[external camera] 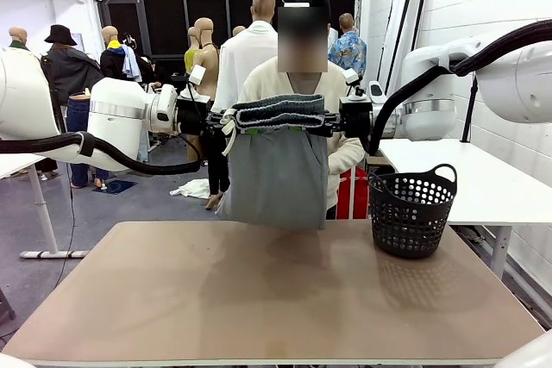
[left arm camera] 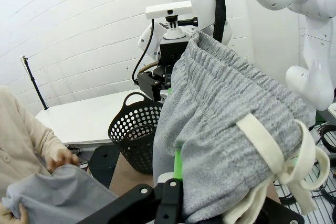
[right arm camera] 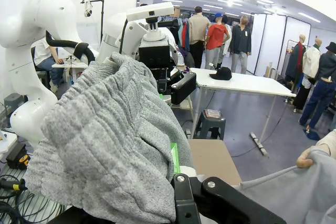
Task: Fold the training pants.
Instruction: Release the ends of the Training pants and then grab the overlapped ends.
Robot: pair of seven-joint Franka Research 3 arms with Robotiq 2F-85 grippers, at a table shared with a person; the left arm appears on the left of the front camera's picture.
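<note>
The light grey training pants (external camera: 278, 170) hang by their gathered waistband between my two grippers, high above the table. My left gripper (external camera: 231, 123) is shut on the waistband's left end, beside the knotted white drawstring (left arm camera: 286, 169). My right gripper (external camera: 326, 123) is shut on the right end. In the left wrist view the waistband (left arm camera: 231, 103) bunches over my left gripper (left arm camera: 182, 182), and one green pad (left arm camera: 177, 162) presses the cloth. The right wrist view has the fabric (right arm camera: 115, 145) draped over my right gripper (right arm camera: 174, 176). Behind the pants, the person's hands (left arm camera: 59, 158) hold the lower legs (left arm camera: 52, 195).
A black perforated basket (external camera: 412, 211) stands at the table's (external camera: 259, 299) far right. The person (external camera: 345, 152) stands at the far edge, right behind the hanging pants. A white table (external camera: 466, 174) sits to the right beyond the basket.
</note>
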